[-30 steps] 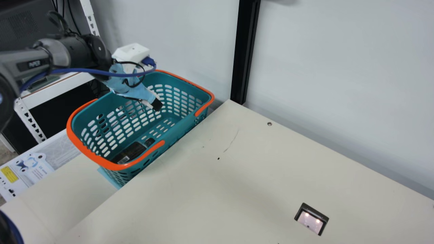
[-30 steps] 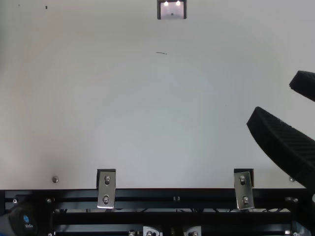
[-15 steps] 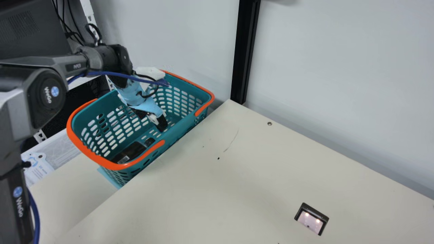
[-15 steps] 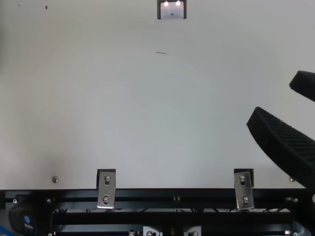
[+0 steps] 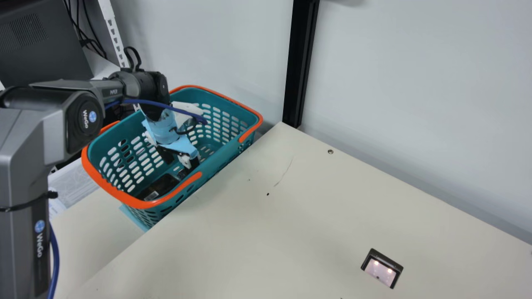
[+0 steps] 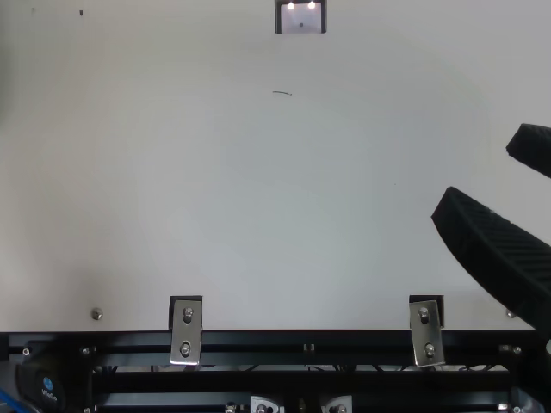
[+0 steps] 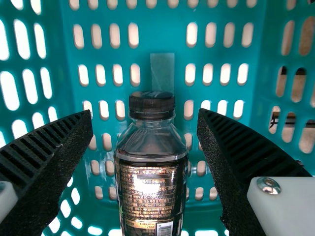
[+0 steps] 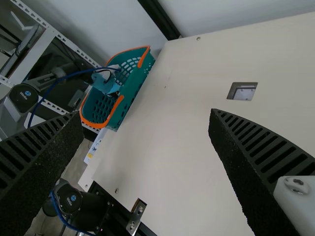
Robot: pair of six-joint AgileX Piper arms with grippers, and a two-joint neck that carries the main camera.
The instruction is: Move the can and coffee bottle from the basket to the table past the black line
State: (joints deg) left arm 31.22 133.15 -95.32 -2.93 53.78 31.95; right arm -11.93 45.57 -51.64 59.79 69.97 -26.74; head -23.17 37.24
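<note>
My left gripper (image 5: 179, 162) is lowered inside the teal basket (image 5: 220, 154). The dark coffee bottle (image 5: 161, 186) lies at the basket's near end, close to its fingers. In the left wrist view the left gripper (image 7: 145, 117) stands open, its fingers on either side of the bottle (image 7: 151, 191) around its cap and shoulder, touching neither side. In the top view my right gripper (image 6: 479, 179) hangs at the right edge, open; in the right wrist view the right gripper (image 8: 146, 117) has nothing between its fingers.
The cream table (image 5: 257, 241) runs from the basket's side to the right, with a framed cutout (image 5: 381, 268) in it. A black post (image 5: 300, 62) stands at the table's far corner. Behind the basket are a shelf rack and a dark monitor (image 5: 41, 41).
My left arm has moved right and down, bringing its gripper deeper into the basket, down to the bottle. The right gripper has kept still.
</note>
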